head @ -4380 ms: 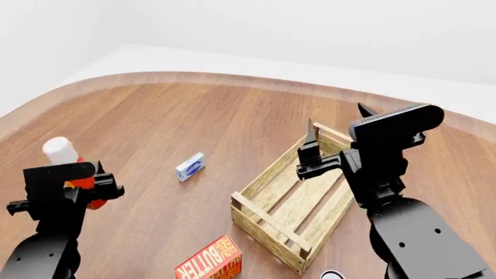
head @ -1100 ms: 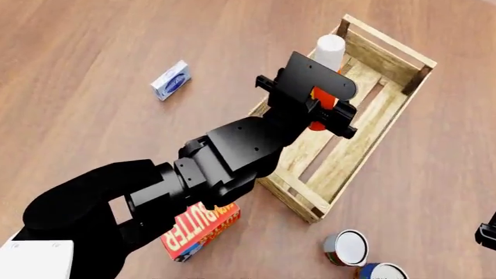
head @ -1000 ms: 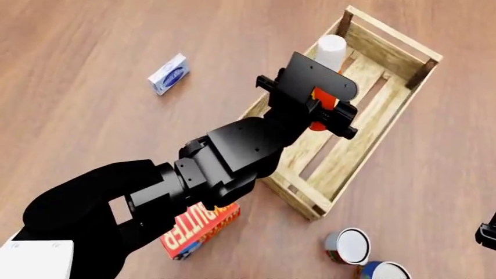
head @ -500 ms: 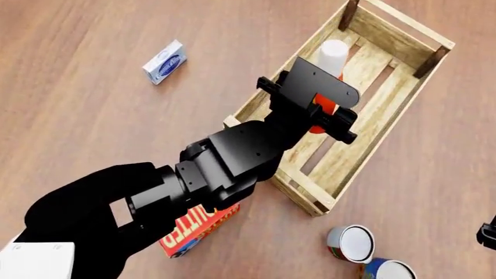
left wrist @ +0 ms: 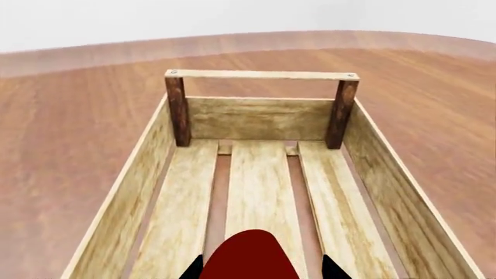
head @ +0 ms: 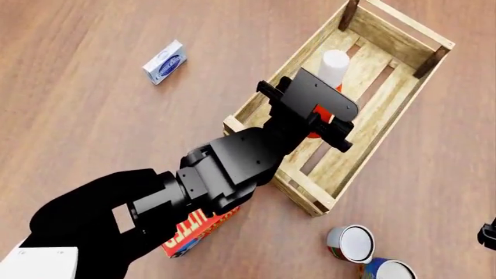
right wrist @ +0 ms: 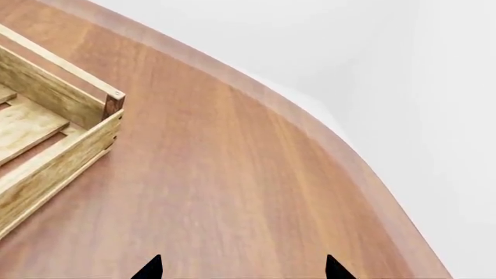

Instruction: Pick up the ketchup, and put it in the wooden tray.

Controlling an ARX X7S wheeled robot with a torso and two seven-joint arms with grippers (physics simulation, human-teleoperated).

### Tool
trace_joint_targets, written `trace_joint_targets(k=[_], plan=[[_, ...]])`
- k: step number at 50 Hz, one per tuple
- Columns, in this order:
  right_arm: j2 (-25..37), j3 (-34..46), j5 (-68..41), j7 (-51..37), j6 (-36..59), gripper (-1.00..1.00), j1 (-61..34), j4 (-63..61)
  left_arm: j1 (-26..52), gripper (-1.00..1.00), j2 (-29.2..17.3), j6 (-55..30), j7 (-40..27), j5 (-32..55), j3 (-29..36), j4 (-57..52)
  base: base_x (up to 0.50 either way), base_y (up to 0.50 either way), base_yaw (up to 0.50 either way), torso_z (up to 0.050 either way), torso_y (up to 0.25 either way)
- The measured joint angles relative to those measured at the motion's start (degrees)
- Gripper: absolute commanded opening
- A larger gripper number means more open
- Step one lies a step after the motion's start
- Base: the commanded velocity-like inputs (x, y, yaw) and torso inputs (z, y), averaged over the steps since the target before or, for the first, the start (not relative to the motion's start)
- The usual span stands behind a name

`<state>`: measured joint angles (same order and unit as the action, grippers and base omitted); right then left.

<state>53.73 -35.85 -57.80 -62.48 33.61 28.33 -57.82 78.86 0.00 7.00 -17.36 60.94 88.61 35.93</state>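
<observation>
The slim orange-red plastic ketchup bottle with its white cap [head: 334, 66] is off the brown wood-grain table [head: 93, 133] and inside the outline of the pale slatted wooden tray [head: 369, 145]; the pick-up looks done, and the carry over to the tray too. The black left gripper [head: 324, 119] pinches the bottle's red body, with the white cap pointing toward the tray's far end rail; in the left wrist view the red bottle [left wrist: 254, 256] sits between two dark fingertips [left wrist: 333, 269], over the tray's middle slat [left wrist: 259, 180]. Whether the bottle already touches the slats cannot be told from either view; the arm hides its underside.

What seems left is the last part: lower the bottle until it rests on the slats, spread the jaws, and lift the arm out past the tray's low plank sides without dragging the bottle along. It appears tilted rather than upright, so it will probably end up lying lengthwise along the slats.

The right gripper [right wrist: 241, 272] is parted, holding nothing; its two dark tips show over bare table, just outside one corner post of the tray [right wrist: 113, 106].

Off the tray's long side away from the arm's elbow lies a small blue-and-white box [head: 164, 61]; near the tray's closest corner a red butter box [head: 203, 228] peeks from under the arm, and two cans [head: 350, 244] stand together there; none lies in the path.
</observation>
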Motion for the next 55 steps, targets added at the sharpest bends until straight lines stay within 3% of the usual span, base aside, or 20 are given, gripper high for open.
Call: trace_joint_targets(k=[11, 12, 55], plan=[[0.3, 0.0, -0.3, -0.5, 0.0, 1.00, 0.1, 0.0, -0.4, -1.00, 0.0, -0.1, 0.0, -1.6, -0.5, 0.0, 0.00, 0.00, 0.00, 0.000, 0.000], [0.3, 0.0, -0.3, -0.5, 0.0, 1.00, 0.2, 0.1, -0.4, 1.00, 0.0, -0.2, 0.0, -1.7, -0.5, 0.0, 0.00, 0.00, 0.00, 0.000, 0.000], [0.7, 0.2, 0.0, -0.7, -0.9, 1.00, 0.7, 0.2, -0.1, 1.00, -0.1, -1.3, 0.5, 0.4, -0.4, -0.4, 0.00, 0.00, 0.00, 0.000, -0.001]])
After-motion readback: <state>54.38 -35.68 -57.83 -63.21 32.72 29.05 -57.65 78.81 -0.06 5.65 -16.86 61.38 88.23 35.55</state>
